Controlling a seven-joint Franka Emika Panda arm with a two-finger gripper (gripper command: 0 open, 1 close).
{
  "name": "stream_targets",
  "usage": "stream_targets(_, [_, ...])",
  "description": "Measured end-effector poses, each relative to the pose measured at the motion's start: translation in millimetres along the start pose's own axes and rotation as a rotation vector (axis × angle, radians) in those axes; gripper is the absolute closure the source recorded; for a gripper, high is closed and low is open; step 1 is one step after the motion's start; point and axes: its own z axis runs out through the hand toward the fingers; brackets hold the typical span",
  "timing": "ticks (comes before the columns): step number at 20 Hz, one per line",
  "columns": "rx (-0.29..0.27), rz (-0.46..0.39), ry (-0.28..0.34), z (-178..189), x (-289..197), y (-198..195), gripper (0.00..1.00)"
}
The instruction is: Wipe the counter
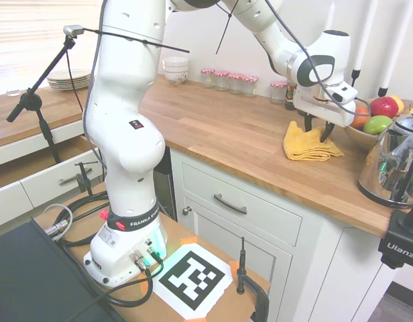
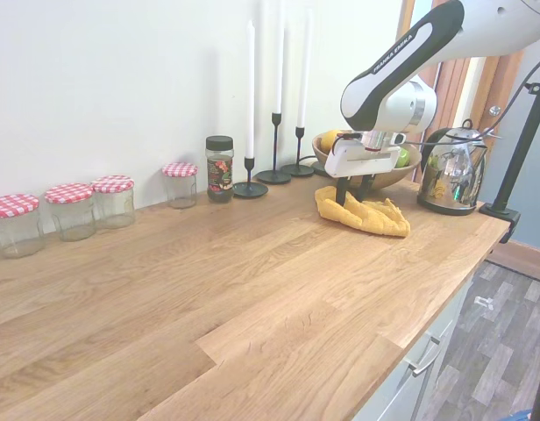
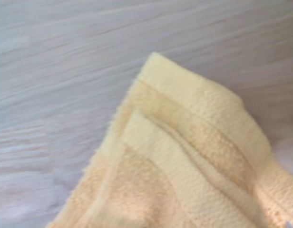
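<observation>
A: Where is the cloth, and where does the counter (image 2: 252,289) run?

B: In the second exterior view the counter fills the lower frame, and the yellow towel (image 2: 365,215) lies rumpled on it at the right of centre. In the first exterior view the same towel (image 1: 309,143) sits at the right, near the counter's back.

A: And the pincer?

B: The gripper (image 2: 353,189) stands directly over the towel's far part, its dark fingers (image 1: 326,131) pointing down, parted wide, tips at the cloth. I can't make out any fold caught between them, so I judge it is holding nothing yet.

A: How will the towel handle?

B: It looks like soft, light terry, folded in layers; the wrist view shows a thick hemmed corner (image 3: 184,118). It should bunch and drag instead of sliding stiffly. I'd pinch the raised hump in the middle, where several layers stack, and press down while sweeping.

A: Room to move?

B: Plenty toward the left of the second exterior frame: bare wood there. At the right it is crowded: a fruit bowl (image 2: 401,171) just behind the towel, a kettle (image 2: 450,180) beside it, candlesticks (image 2: 274,171) and a spice jar (image 2: 220,168) along the wall, and jars with checked lids (image 2: 68,210) farther left. The front edge runs along the lower right; a sweep that way could push the cloth off.
</observation>
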Motion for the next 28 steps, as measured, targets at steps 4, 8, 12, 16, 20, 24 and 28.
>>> stream_targets(4, [0.002,0.007,0.011,0.0,2.5,3.7,1.00])
stream_targets(8, [0.005,0.009,0.021,-0.7,3.4,5.8,1.00])
stream_targets(12, [0.006,0.005,0.028,-1.3,2.8,5.7,1.00])
stream_targets(16, [0.003,-0.004,0.044,-1.6,-0.2,4.9,1.00])
stream_targets(20, [0.001,-0.010,0.058,-1.5,-3.9,3.6,1.00])
stream_targets(24, [-0.004,-0.021,0.072,-2.0,-13.5,-1.0,1.00])
stream_targets(28, [-0.012,-0.042,0.072,-1.9,-35.9,-15.2,1.00])
